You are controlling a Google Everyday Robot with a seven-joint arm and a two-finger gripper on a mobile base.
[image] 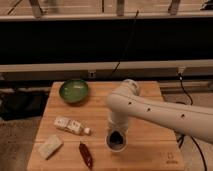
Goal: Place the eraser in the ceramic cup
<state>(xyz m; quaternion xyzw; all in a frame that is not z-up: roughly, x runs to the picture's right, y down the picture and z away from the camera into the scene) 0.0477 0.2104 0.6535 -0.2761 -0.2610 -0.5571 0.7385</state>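
The ceramic cup (pixel 116 145) is small, round and white with a dark inside. It stands on the wooden table (pixel 150 155) near the front middle. My white arm (pixel 150 112) comes in from the right and bends straight down onto the cup. The gripper (pixel 116 134) is at the arm's lower end, right at the cup's mouth, and mostly blends with its dark inside. I cannot make out an eraser in the gripper or in the cup. A pale rectangular block (pixel 50 146) lies at the front left of the table; it may be the eraser.
A wide green bowl (pixel 74 90) stands at the back left. A small white packet or bottle (pixel 71 125) lies left of the cup. A red chili (pixel 85 154) lies at the front, between the block and the cup. A dark shelf runs behind the table.
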